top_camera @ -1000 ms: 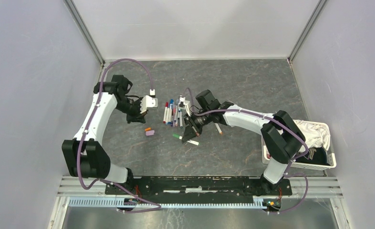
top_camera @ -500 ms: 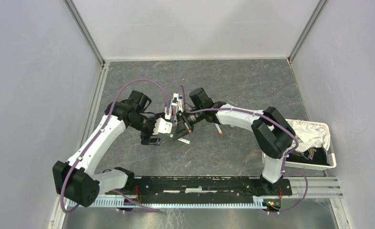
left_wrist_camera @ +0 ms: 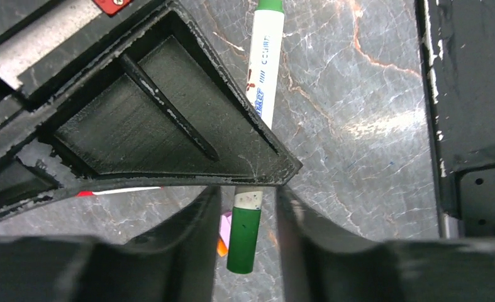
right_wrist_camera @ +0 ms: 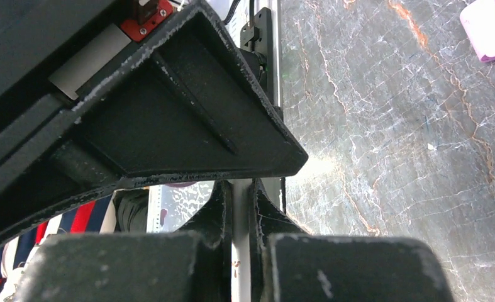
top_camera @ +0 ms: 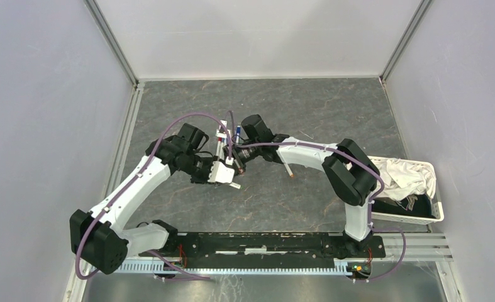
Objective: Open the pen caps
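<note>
green cap (left_wrist_camera: pixel 243 233) tops the near end of a white pen (left_wrist_camera: pixel 265 69) held in the air by the right gripper, long axis straight up the left wrist view, far end green too. left gripper (left_wrist_camera: pixel 248 201) straddles the cap, jaws narrowly apart; whether they grip it is unclear. right gripper (right_wrist_camera: pixel 241 195) pinches a white barrel (right_wrist_camera: pixel 241 264). white basket (top_camera: pixel 400 219) at the right edge holds crumpled cloth (top_camera: pixel 408 176).

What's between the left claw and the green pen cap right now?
Nothing visible. The green pen cap sits between the left claw's open fingers, with a narrow gap on each side. The right claw clamps a white pen barrel.
</note>
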